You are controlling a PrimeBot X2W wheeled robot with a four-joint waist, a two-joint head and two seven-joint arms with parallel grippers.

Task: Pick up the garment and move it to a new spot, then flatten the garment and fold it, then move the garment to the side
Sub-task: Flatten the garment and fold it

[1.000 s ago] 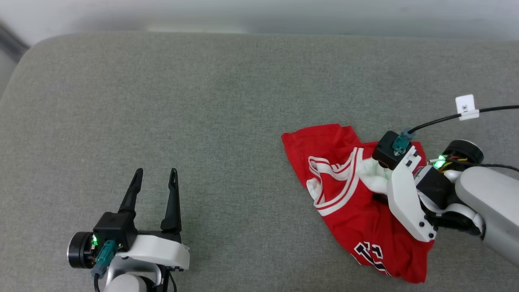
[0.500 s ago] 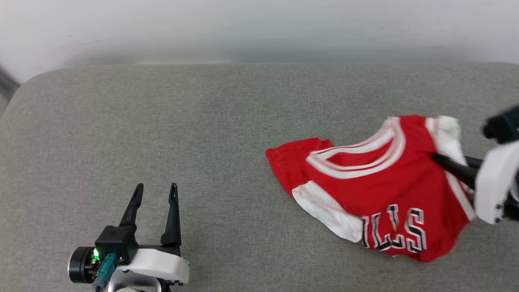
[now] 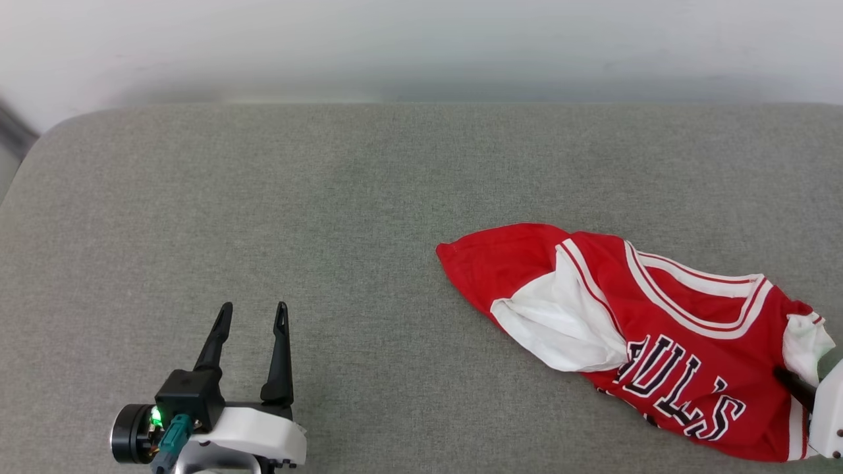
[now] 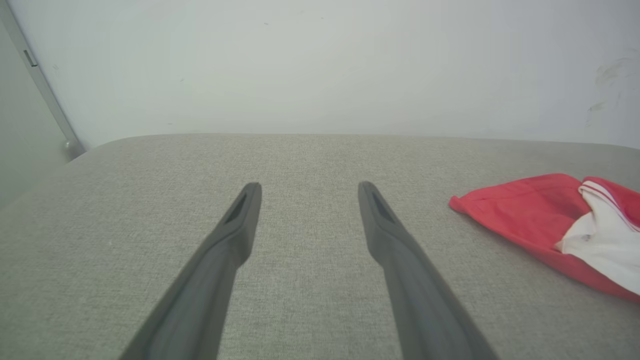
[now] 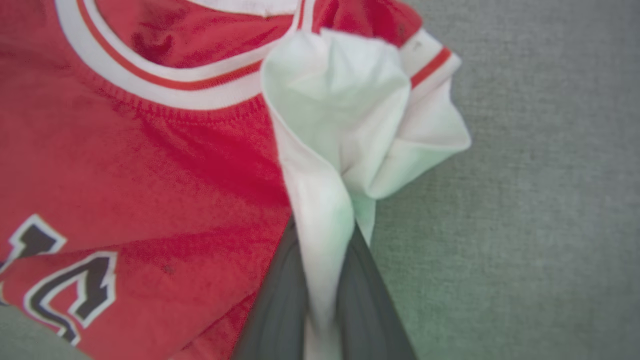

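Since half a second ago the garment has been drawn out lengthwise, its gripped end carried down toward 5 o'clock in the head view, and more of the black "BULLS" lettering now faces up. It lies on the grey padded surface in the 4 o'clock sector, a red corner pointing to 10 o'clock, one white sleeve folded over the red front. At the 4 o'clock edge the right hand has both dark fingers pinched on the second sleeve, bunched cloth running between them. At 7 o'clock the left hand points to 12 o'clock, fingers spread wide over bare fabric, well apart from the garment.
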